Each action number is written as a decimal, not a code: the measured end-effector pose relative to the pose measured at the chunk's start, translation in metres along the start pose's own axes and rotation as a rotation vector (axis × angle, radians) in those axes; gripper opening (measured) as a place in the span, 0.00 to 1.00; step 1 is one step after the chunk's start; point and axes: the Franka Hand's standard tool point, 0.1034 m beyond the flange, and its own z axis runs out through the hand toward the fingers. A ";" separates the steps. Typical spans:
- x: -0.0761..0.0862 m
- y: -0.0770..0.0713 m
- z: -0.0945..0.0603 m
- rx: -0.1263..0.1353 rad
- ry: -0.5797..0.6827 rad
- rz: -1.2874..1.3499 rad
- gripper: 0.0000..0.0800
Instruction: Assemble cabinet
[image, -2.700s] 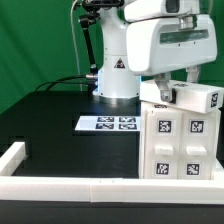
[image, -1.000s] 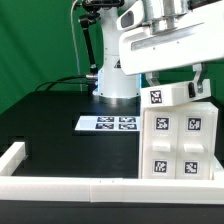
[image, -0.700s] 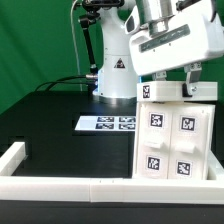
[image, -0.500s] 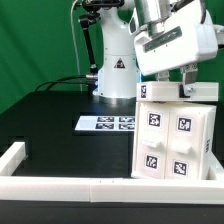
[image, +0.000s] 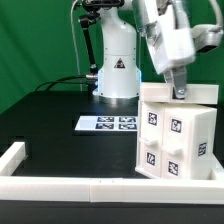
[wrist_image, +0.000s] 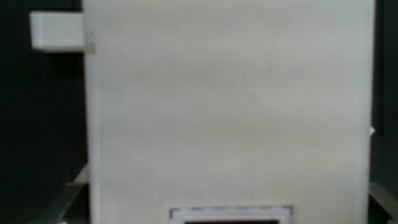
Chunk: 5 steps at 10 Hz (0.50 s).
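The cabinet (image: 172, 142) is a large white box at the exterior view's right, with several square tags on its near face. It stands upright on the black table, against the front rail. My gripper (image: 179, 92) comes down from above and is shut on the cabinet's top slab (image: 195, 95). In the wrist view the cabinet's plain white face (wrist_image: 222, 110) fills almost the whole picture, with the edge of one tag (wrist_image: 231, 213) at the rim. My fingers hardly show there. No separate drawer block can be made out.
The marker board (image: 107, 124) lies flat mid-table before the robot's white base (image: 115, 70). A low white border rail (image: 70, 186) runs along the front, with a corner piece (image: 14, 154) at the exterior view's left. A green curtain hangs behind.
My gripper has swung and twisted with the cabinet. The box has turned so that its tagged face looks more toward the exterior view's left, and it still stands upright.
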 end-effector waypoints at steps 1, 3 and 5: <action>-0.001 0.001 0.000 0.001 -0.011 0.120 0.68; -0.008 0.004 0.002 -0.016 -0.027 0.335 0.68; -0.009 0.006 0.002 -0.029 -0.043 0.440 0.68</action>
